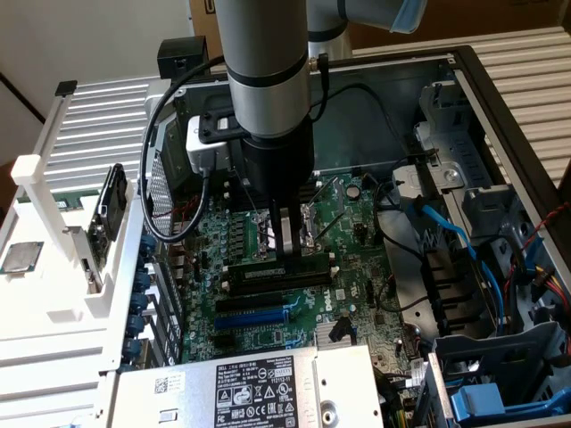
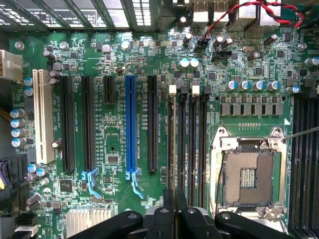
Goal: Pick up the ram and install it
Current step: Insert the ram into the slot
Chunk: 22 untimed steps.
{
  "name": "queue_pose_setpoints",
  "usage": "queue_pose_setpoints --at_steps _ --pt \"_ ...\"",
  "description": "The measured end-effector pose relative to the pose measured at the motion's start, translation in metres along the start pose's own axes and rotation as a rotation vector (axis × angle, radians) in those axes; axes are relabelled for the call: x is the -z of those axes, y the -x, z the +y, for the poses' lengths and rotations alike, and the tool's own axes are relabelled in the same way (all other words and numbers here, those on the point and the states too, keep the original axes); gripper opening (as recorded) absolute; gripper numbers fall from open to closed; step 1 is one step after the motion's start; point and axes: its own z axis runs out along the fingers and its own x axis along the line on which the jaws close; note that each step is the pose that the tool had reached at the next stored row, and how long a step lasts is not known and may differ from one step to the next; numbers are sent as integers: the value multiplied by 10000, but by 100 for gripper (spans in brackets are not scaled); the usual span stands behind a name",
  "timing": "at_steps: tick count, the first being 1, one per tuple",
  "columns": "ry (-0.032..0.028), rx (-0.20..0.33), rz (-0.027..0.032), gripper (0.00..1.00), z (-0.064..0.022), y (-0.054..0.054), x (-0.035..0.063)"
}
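pincer (image 2: 174,211) nearly shut on the ram (image 1: 308,261), between blue slot (image 2: 130,124) and cpu socket (image 2: 247,177)

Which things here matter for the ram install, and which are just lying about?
In the job:
- ram, gripped between the shut fingers
- black memory slots, right under the ram

Lying about:
- blue expansion slot
- open CPU socket
- blue cables
- power supply
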Motion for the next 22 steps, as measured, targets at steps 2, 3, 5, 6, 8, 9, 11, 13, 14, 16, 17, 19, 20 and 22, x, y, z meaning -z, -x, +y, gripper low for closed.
queue_pose_setpoints --at_steps 2,3,5,6,8,9,11,13,14,16,17,19,20,22 --pt "0 14 -1 12 0 0 0" --pt "1 20 -2 12 0 0 0" --pt "2 30 0 12 0 0 0" --pt "1 31 -1 12 0 0 -3" --pt "1 33 -1 12 0 0 -5" --pt "1 34 -1 12 1 0 -8" --pt "1 36 1 12 1 0 -12" --pt "1 38 4 12 1 0 -18" --pt "1 40 6 12 1 0 -19" --pt "1 43 8 12 1 1 -24" --pt "1 43 11 12 2 1 -26" --pt "1 46 16 12 2 1 -31" --pt "0 47 17 12 2 2 -32" --pt "1 49 17 12 2 4 -33"
